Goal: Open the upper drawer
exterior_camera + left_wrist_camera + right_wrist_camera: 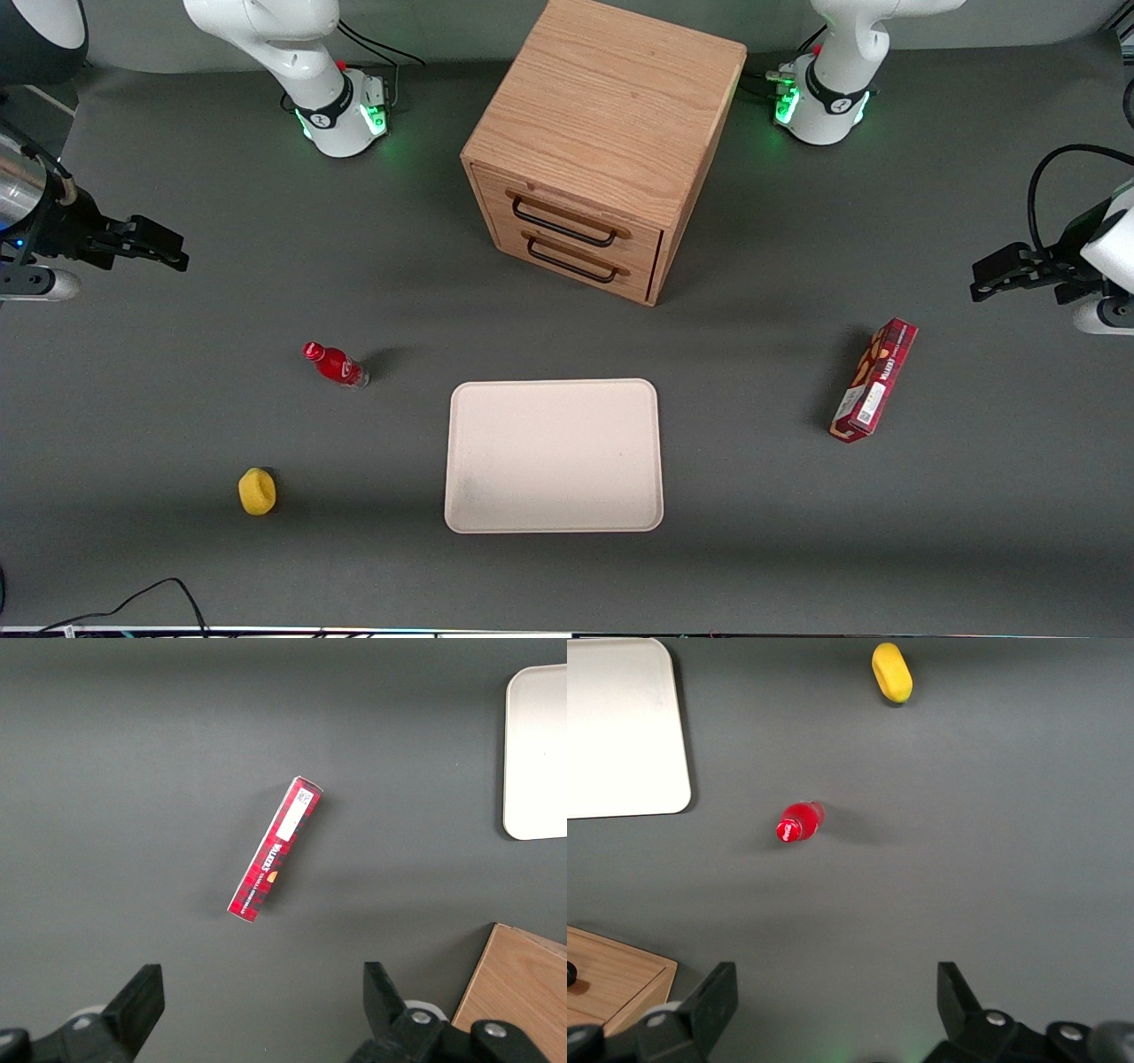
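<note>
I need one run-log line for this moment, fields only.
upper drawer: shut | pincer: open, raised, toward working arm's end, far from cabinet | contact: none

Upper drawer (567, 217) light oak, black handle; claw (155, 244) black; bottle (335, 364) red.

cabinet (611, 115) top cropped, tray (620, 726) cut off

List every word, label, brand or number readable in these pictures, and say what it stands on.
"WALKERS": brand along the red tartan box.
White label and square code on that box: print too small to read.
Red bottle: no readable label.
Upper drawer, tray, yellow object: no text.
Right end effector, open above the table: no markings.
</note>
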Motion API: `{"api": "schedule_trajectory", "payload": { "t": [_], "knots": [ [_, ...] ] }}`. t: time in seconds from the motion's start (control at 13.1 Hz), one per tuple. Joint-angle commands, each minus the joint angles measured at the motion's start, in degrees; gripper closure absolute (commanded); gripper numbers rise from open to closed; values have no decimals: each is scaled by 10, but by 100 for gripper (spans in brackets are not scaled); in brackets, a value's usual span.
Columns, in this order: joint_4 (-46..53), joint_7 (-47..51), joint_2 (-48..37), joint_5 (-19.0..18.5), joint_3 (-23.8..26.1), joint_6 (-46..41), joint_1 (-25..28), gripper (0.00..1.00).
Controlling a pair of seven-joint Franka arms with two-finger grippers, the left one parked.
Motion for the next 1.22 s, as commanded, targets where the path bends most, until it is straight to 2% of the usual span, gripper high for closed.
{"api": "schedule_trajectory", "payload": {
  "t": [0.0,0.15,0.23,0.53,0.76,0.99,1.14],
  "knots": [
    [8,14,3,21,-3,-3,8,0],
    [10,13,10,23,14,-3,8,0],
    [11,11,14,27,46,-3,8,0],
    [26,-47,62,50,227,18,6,0],
    [25,-81,125,45,326,136,14,0],
    [26,-207,210,48,354,206,25,0],
    [23,-228,229,48,357,235,48,0]
  ]
}}
